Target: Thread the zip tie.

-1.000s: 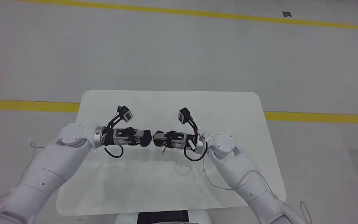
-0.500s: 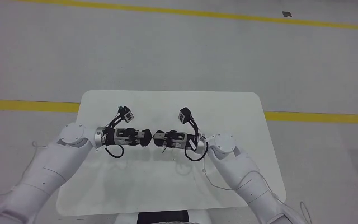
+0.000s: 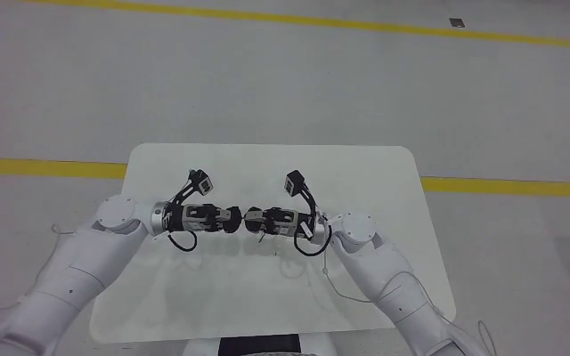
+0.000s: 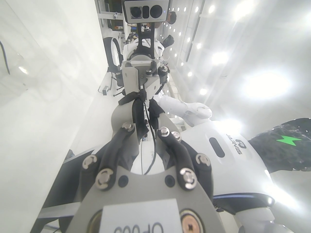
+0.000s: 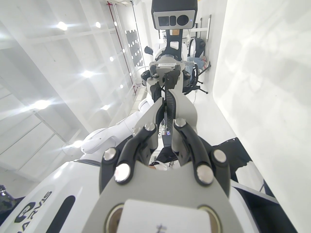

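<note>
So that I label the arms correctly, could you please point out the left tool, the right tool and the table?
left tool (image 3: 234, 219): top view, its tip, facing the other tool.
right tool (image 3: 250, 218): top view, its tip.
table (image 3: 356, 173): top view, bare surface beyond the arms.

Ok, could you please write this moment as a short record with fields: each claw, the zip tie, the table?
left claw: shut on the zip tie, above the middle of the table
right claw: shut on the zip tie too, tip to tip with the left claw
zip tie: thin black strand, running back from the left claw's tip
table: white, rounded corners
threading: cannot tell if done
</note>
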